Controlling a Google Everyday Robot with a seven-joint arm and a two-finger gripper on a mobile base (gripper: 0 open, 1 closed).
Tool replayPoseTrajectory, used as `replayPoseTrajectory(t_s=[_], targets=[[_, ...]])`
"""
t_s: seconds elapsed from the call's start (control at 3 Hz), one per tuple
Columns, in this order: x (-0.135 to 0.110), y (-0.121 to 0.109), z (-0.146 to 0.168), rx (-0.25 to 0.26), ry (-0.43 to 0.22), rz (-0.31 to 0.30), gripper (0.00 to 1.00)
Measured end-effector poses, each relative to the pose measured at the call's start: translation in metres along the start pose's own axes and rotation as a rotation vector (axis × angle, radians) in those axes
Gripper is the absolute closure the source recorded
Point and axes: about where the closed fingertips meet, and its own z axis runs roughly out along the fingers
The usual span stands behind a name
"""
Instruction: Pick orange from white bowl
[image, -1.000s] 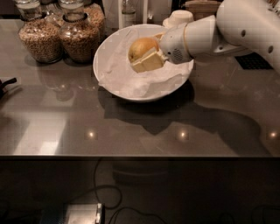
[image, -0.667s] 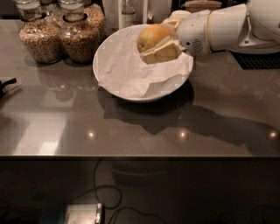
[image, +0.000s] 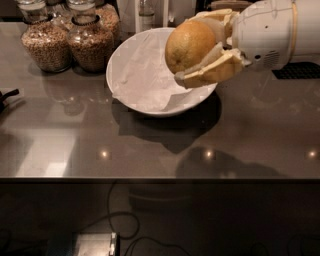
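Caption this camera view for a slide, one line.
The gripper, shut on the orange, holds it up at the rim of the white bowl, glass jars behind.

The glossy dark grey countertop (image: 150, 145) carries the white bowl (image: 114, 75), paper-lined, towards the back, glass jars of grain (image: 90, 45) just beside it at the back left and a dark mat (image: 298, 70) at the right edge, while the gripper (image: 186, 51) clasps the orange (image: 192, 39) above the bowl's right rim.

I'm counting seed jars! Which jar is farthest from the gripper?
The leftmost jar; the others stand nearer the gripper, which holds the orange over the white bowl.
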Motion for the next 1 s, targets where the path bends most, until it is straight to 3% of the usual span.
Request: replayPoseTrajectory(t_s=[0.33, 0.67, 1.0], targets=[[-0.028, 0.059, -0.020, -0.030, 0.028, -0.071, 1.00], [-0.038, 0.101, -0.031, -0.080, 0.033, -0.111, 1.00], [-0.045, 0.125, -0.032, -0.141, 0.016, -0.141, 1.00]])
